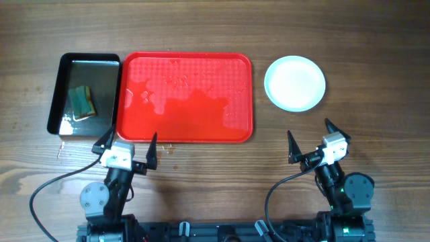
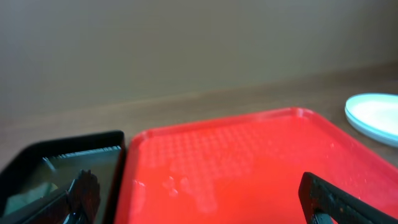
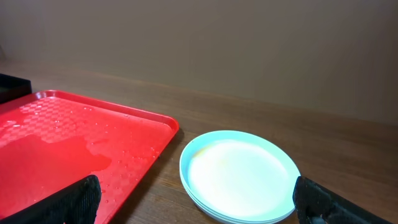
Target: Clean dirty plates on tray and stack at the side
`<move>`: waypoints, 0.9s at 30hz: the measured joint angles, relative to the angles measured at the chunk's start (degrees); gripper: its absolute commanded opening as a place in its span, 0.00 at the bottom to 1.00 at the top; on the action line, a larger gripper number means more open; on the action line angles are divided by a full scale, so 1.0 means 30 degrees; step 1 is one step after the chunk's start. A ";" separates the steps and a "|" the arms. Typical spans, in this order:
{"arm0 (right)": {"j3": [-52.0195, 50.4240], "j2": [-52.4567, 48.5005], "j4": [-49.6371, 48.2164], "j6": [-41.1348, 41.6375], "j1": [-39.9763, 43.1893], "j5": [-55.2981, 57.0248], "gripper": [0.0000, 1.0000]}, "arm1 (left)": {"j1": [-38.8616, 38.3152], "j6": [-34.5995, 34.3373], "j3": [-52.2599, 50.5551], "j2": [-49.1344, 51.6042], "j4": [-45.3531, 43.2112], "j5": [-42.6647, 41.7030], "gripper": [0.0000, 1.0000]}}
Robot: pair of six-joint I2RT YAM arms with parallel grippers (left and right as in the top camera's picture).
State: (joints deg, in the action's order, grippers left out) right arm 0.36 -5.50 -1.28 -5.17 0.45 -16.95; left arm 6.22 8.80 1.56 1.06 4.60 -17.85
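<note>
Jaws left and right gape wide, empty, near the wet red tray (image 1: 185, 97) and stacked plates (image 1: 295, 83).

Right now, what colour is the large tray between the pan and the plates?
The tray is red, wet in patches; the overhead view shows it best.

Pale mint plates (image 1: 295, 83) stacked on the table right of the wet red tray (image 1: 185, 97)

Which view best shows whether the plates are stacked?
The right wrist view: the plates fill the foreground, with layered rims visible at the front edge. Overhead shows only one round top right of the tray. The left wrist view catches just a sliver at its right edge.
</note>
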 measured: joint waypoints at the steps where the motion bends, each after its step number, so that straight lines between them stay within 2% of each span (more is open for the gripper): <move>1: 0.0000 0.0000 0.0000 0.0000 0.0000 0.0007 1.00 | -0.0168 0.0007 -0.0087 -0.0007 -0.0211 0.0007 1.00; 27: 0.0000 0.0000 0.0000 0.0000 0.0000 0.0007 0.99 | -0.0240 0.0058 -0.0095 -0.0080 -0.0255 0.0007 1.00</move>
State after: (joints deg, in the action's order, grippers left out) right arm 0.36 -5.50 -1.28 -5.17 0.45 -16.93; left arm 5.50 8.97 1.28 0.82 3.84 -17.82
